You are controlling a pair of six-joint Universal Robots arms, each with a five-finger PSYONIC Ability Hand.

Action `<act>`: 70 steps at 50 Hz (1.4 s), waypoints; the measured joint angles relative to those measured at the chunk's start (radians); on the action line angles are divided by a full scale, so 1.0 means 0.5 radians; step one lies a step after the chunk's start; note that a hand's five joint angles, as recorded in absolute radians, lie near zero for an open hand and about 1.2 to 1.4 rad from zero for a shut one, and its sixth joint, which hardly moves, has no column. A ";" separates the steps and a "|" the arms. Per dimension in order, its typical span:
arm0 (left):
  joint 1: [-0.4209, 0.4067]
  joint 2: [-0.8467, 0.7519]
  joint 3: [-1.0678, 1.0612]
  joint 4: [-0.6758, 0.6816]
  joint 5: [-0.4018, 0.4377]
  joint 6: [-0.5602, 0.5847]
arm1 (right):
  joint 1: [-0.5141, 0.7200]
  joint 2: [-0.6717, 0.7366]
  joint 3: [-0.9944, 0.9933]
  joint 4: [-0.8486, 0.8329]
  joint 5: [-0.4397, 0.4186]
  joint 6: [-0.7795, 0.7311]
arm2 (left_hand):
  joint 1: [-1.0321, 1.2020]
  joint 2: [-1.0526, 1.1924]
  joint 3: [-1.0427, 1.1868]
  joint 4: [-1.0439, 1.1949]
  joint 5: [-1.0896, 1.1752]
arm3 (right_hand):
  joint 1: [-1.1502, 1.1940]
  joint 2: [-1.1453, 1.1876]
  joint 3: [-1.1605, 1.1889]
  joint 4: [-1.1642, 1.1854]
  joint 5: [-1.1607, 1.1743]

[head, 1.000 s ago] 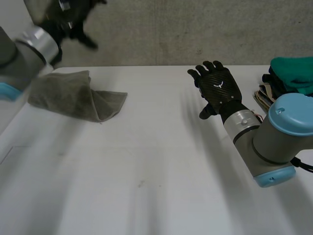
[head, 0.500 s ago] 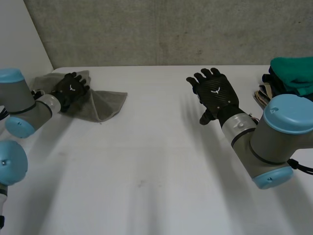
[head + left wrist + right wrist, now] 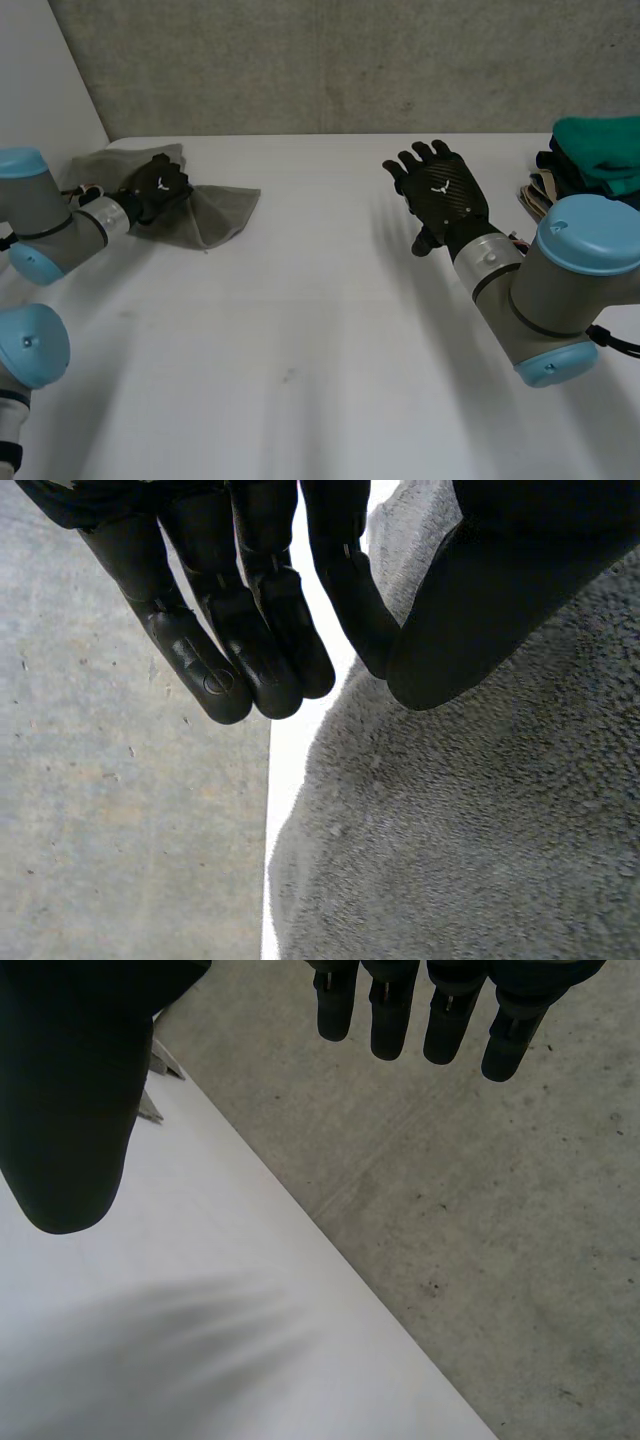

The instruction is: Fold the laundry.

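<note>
Head view, with the two wrist views. A grey towel (image 3: 215, 210) lies crumpled and unfolded at the upper left of the frame, near the far left corner of the white worktop (image 3: 300, 330).

One second earlier the left arm was raised above that corner, clear of the cloth. Half a second ago it had dropped, and its hand lay on the towel's left part. The left robot hand (image 3: 158, 190) has now slid a little rightward and rests on the towel's middle, close to the far edge.

In the left wrist view the fingers (image 3: 250, 650) are nearly straight and reach past the towel's edge. The thumb (image 3: 480, 610) sits over the cloth, close to the fingertips. A strip of bare worktop shows between them, and no cloth is caught there. This hand is nearly closed and has hold of nothing.

The right robot hand (image 3: 445, 190) has barely shifted. It hangs above the worktop at the upper right of centre, fingers spread and empty, well apart from the towel. A pile of clothes (image 3: 590, 160) sits at the right edge of the frame.

Reading: the approach to the towel is finished, but no grasp or fold has begun. A likely next need is a pinch on the far edge or a corner.
</note>
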 measured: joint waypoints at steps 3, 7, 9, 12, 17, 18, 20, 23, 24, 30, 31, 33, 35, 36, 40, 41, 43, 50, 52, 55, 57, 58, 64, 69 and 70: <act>-0.014 0.120 -0.154 0.039 0.000 0.048 | -0.004 -0.002 -0.002 0.000 0.000 0.002 | 0.000 0.002 0.003 0.002 0.000 | 0.000 0.000 0.000 0.000 0.000; -0.033 0.304 -0.360 0.080 0.005 0.022 | -0.011 -0.004 -0.007 0.001 0.000 0.006 | 0.000 0.002 0.003 0.002 0.000 | 0.000 0.000 0.000 0.000 0.000; -0.042 0.390 -0.452 0.100 0.007 -0.042 | -0.013 -0.004 -0.008 0.002 0.000 0.007 | 0.000 0.002 0.003 0.002 0.000 | 0.000 0.000 0.000 0.000 0.000; -0.058 0.491 -0.554 0.110 -0.011 -0.211 | -0.011 -0.005 -0.008 0.002 0.001 0.007 | -0.029 -0.038 -0.022 -0.028 -0.021 | 0.000 0.000 0.000 0.000 0.000; -0.084 0.587 -0.642 0.030 -0.144 -0.604 | 0.001 -0.007 -0.004 0.003 0.002 0.004 | -1.432 -1.395 -1.376 -1.409 -1.366 | 0.000 0.000 0.000 0.000 0.000; -0.085 0.590 -0.644 0.017 -0.162 -0.643 | 0.004 -0.007 -0.003 0.003 0.002 0.003 | -1.432 -1.395 -1.376 -1.409 -1.366 | 0.000 0.000 0.000 0.000 0.000; -0.086 0.595 -0.646 -0.028 -0.218 -0.749 | 0.009 -0.007 -0.001 0.003 0.002 0.002 | -1.443 -1.463 -1.446 -1.486 -1.447 | 0.000 0.000 0.000 0.000 0.000; -0.086 0.563 -0.631 -0.089 -0.294 -0.840 | 0.016 -0.008 0.002 0.003 0.003 0.001 | -1.443 -1.499 -1.478 -1.523 -1.487 | 0.000 0.000 0.000 0.000 0.000; -0.087 0.541 -0.620 -0.105 -0.315 -0.848 | 0.019 -0.008 0.003 0.003 0.003 0.001 | -1.443 -1.499 -1.478 -1.526 -1.489 | 0.000 0.000 0.000 0.000 0.000; -0.109 0.422 -0.558 -0.170 -0.379 -0.750 | 0.022 -0.008 0.006 0.003 0.003 0.001 | -1.443 -1.499 -1.478 -1.526 -1.488 | 0.000 0.000 0.000 0.000 0.000; -0.119 0.400 -0.542 -0.186 -0.388 -0.710 | 0.022 -0.008 0.007 0.003 0.003 0.001 | -1.443 -1.499 -1.479 -1.526 -1.484 | 0.000 0.000 0.000 0.000 0.000; -0.138 0.363 -0.512 -0.226 -0.403 -0.619 | 0.021 -0.007 0.007 0.002 0.003 0.001 | -1.442 -1.499 -1.478 -1.525 -1.482 | 0.000 0.000 0.000 0.000 0.000; -0.154 0.330 -0.483 -0.271 -0.415 -0.528 | 0.021 -0.007 0.007 0.002 0.003 0.001 | -1.442 -1.499 -1.478 -1.525 -1.482 | 0.000 0.000 0.000 0.000 0.000; -0.162 0.312 -0.463 -0.303 -0.420 -0.473 | 0.020 -0.006 0.006 0.002 0.003 0.001 | -1.443 -1.499 -1.478 -1.525 -1.482 | 0.000 0.000 0.000 0.000 0.000; -0.180 0.271 -0.410 -0.378 -0.429 -0.355 | 0.020 -0.001 0.004 0.001 0.003 -0.001 | -1.442 -1.497 -1.476 -1.521 -1.482 | 0.000 0.000 0.000 0.000 0.000; -0.183 0.266 -0.402 -0.387 -0.430 -0.342 | 0.020 0.000 0.003 0.001 0.003 -0.002 | -1.442 -1.497 -1.476 -1.521 -1.482 | 0.000 0.000 0.000 0.000 0.000; -0.194 0.253 -0.381 -0.407 -0.433 -0.312 | 0.020 0.002 0.002 0.000 0.003 -0.004 | -1.442 -1.495 -1.476 -1.521 -1.481 | 0.000 0.000 0.000 0.000 0.000; -0.229 0.220 -0.346 -0.403 -0.439 -0.250 | 0.016 0.006 0.001 0.000 0.003 -0.016 | -1.129 -1.196 -1.186 -1.196 -1.152 | 0.000 0.000 0.000 0.000 0.000; -0.232 0.213 -0.338 -0.397 -0.438 -0.226 | 0.015 0.006 0.000 0.000 0.003 -0.017 | -1.037 -1.107 -1.089 -1.111 -1.069 | 0.000 0.000 0.000 0.000 0.000; -0.234 0.207 -0.332 -0.393 -0.435 -0.204 | 0.014 0.007 -0.001 0.000 0.003 -0.017 | -0.908 -0.986 -0.969 -0.986 -0.947 | 0.000 0.000 0.000 0.000 0.000; -0.237 0.197 -0.318 -0.388 -0.423 -0.162 | 0.014 0.007 -0.002 0.000 0.003 -0.018 | -0.716 -0.769 -0.762 -0.781 -0.743 | 0.000 0.000 0.000 0.000 0.000; -0.238 0.194 -0.314 -0.388 -0.420 -0.150 | 0.014 0.007 -0.002 0.000 0.003 -0.018 | -0.660 -0.715 -0.702 -0.720 -0.682 | 0.000 0.000 0.000 0.000 0.000; -0.241 0.183 -0.294 -0.386 -0.407 -0.083 | 0.011 0.006 -0.002 0.001 0.003 -0.018 | -0.429 -0.459 -0.456 -0.466 -0.437 | 0.000 0.000 0.000 0.000 0.000; -0.241 0.184 -0.294 -0.369 -0.416 -0.037 | 0.007 0.004 -0.002 0.002 0.003 -0.017 | -0.042 -0.080 -0.085 -0.090 -0.058 | 0.000 0.000 0.000 0.000 0.000; -0.243 0.186 -0.300 -0.356 -0.425 -0.021 | 0.006 0.004 -0.002 0.002 0.003 -0.017 | -0.024 -0.007 -0.005 -0.008 0.000 | 0.000 0.000 0.000 0.000 0.000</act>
